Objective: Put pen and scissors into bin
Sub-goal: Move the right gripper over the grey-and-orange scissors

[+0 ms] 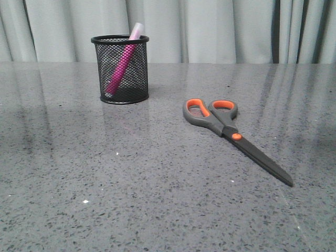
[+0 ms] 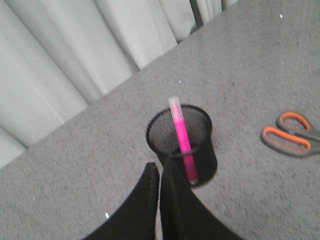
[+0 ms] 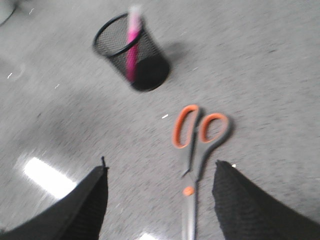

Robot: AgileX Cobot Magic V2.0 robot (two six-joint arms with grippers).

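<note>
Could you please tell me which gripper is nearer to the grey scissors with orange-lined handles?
The right gripper: open, it points towards the grey, orange-lined scissors from high up and off to the side. The left gripper, shut, hangs by the black mesh cup.

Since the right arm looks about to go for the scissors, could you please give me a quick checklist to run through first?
1. Pen already in the bin: ok.
2. Scissors lying flat on the table, apart from the bin: ok.
3. Right gripper open, nothing held: ok.
4. Scissors between its fingers in the wrist view: ok; height above them: still high.
5. Left gripper shut and empty, near the bin: ok.
6. Room left in the bin beside the pen: ok.
</note>
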